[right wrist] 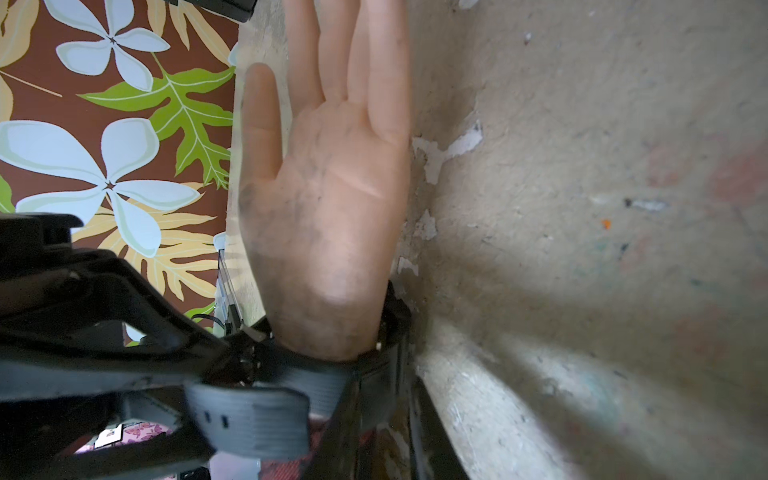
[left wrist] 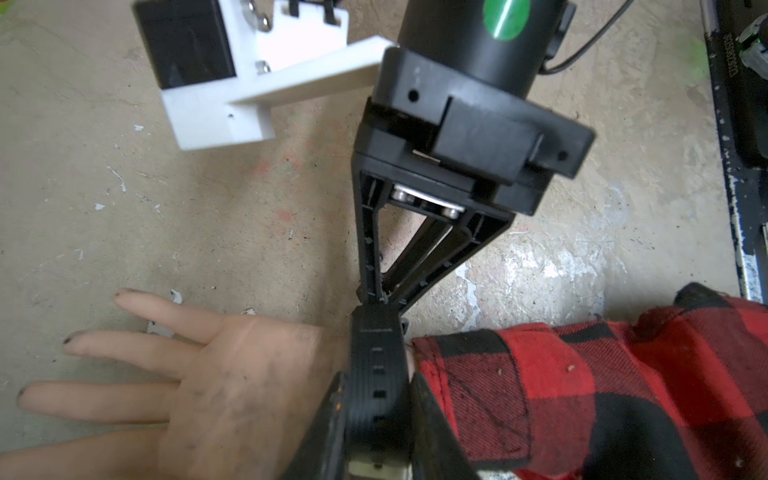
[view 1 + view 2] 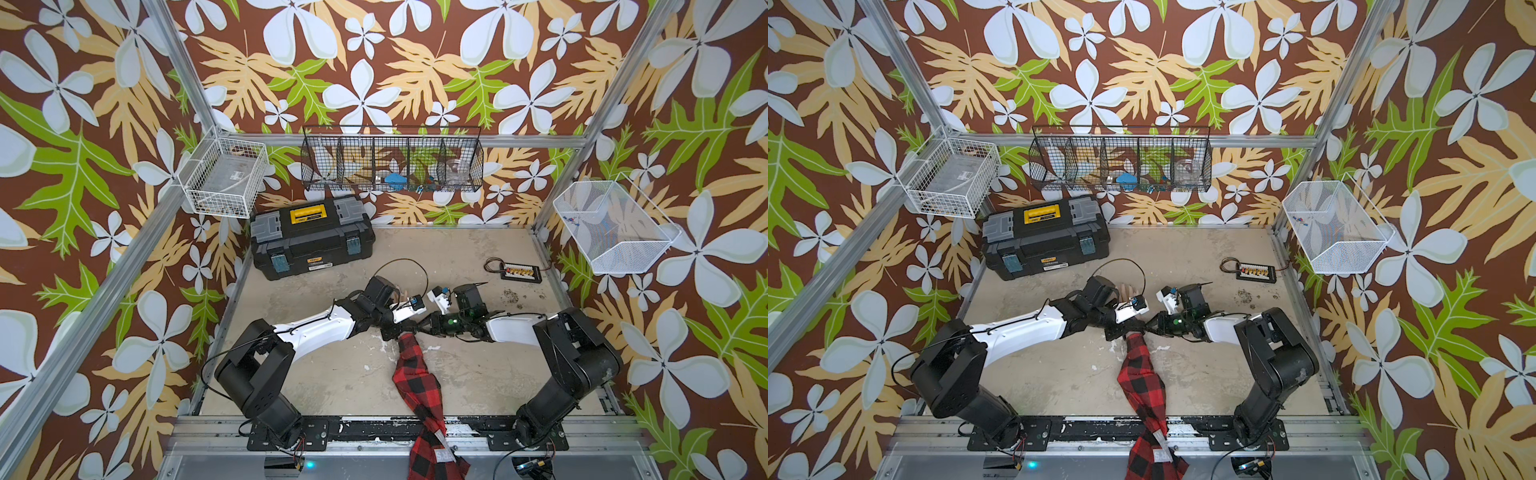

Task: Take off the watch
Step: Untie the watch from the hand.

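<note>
- In both top views: worn beige counter (image 3: 332, 374) (image 3: 1059, 374), and on it a red-and-black checked fabric sleeve (image 3: 415, 374) (image 3: 1142, 374), running from the front edge toward the middle.
- At the cuff of the sleeve, left hand (image 3: 397, 332) (image 3: 1121, 329) and right hand (image 3: 417, 328) (image 3: 1145, 328) tip to tip from opposite sides. Too dark and crowded there to tell how the jaws stand, or to pick out the watch.
- Just past the arms, pale fingers of a skin-coloured rubber dummy palm (image 3: 1127, 290). Further back, a closed black plastic toolbox with yellow handle (image 3: 311, 237).
- In the left wrist view: small all-black watch with rubbery holed strap (image 2: 376, 345), wrapped around the dummy wrist, between the dummy palm (image 2: 249, 374) and the sleeve (image 2: 582, 395).
- Left hand (image 2: 379, 386) pinching the strap across its width, one finger against each edge.
- Right hand (image 2: 376, 297) pointing at the strap from the far side of the wrist, two fingers drawn into a narrow V, tips nearly together and touching the strap end. Cannot tell whether pinching it.
- Dummy palm lying on the counter (image 2: 166, 208), fingers a little spread.
- In the right wrist view: dummy palm (image 1: 332, 208), smudged grey, on the counter (image 1: 582, 208). Watch strap (image 1: 316, 374) around the wrist, and a loose strap tail with holes sticking out toward the camera.
- Both robot hands here only dark blurred shapes close to the strap; state not possible to tell from this view.
</note>
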